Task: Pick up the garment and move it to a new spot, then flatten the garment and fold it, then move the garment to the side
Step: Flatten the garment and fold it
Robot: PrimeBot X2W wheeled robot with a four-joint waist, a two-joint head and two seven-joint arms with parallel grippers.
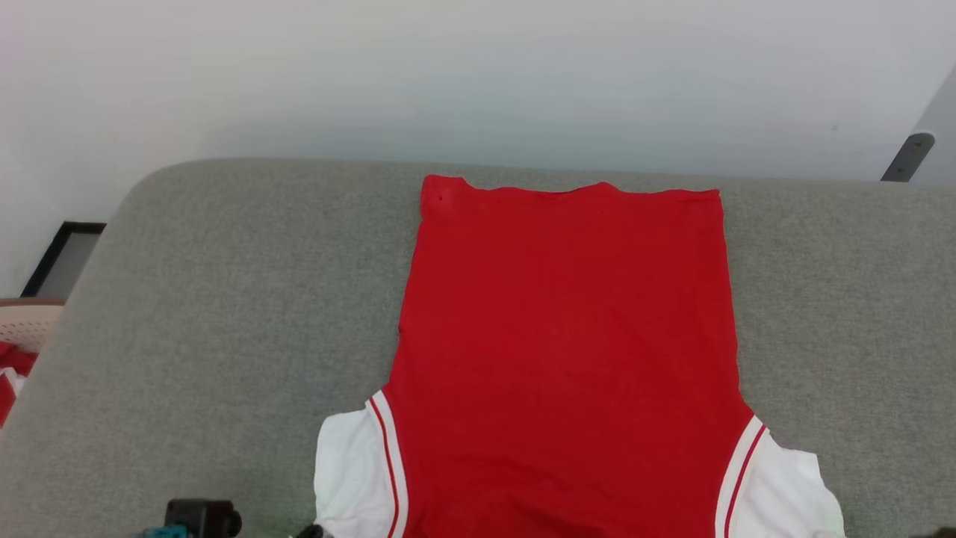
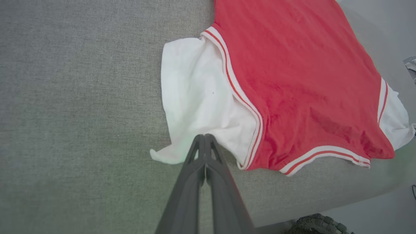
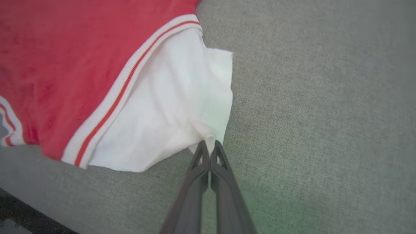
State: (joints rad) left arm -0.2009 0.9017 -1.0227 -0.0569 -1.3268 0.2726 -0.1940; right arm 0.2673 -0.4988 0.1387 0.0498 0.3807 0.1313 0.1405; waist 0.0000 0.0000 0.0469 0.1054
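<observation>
The garment (image 1: pixel 567 336) lies spread flat on the grey cushion (image 1: pixel 224 314), plain red side up, hem at the far end and white sleeves near the bottom edge of the head view. In the left wrist view my left gripper (image 2: pixel 205 136) is shut, its tips pinching the edge of one white sleeve (image 2: pixel 198 97), where the cloth puckers toward them. My right gripper (image 3: pixel 210 143) is shut as well, with a small fold of the other white sleeve (image 3: pixel 169 107) caught between its tips. The lettering is hidden underneath.
A pale wall rises behind the cushion. At the left edge stands a beige basket (image 1: pixel 26 321) with red and white cloth (image 1: pixel 11 373) inside it. The cushion's near edge drops off just beside the collar trim (image 2: pixel 321 156).
</observation>
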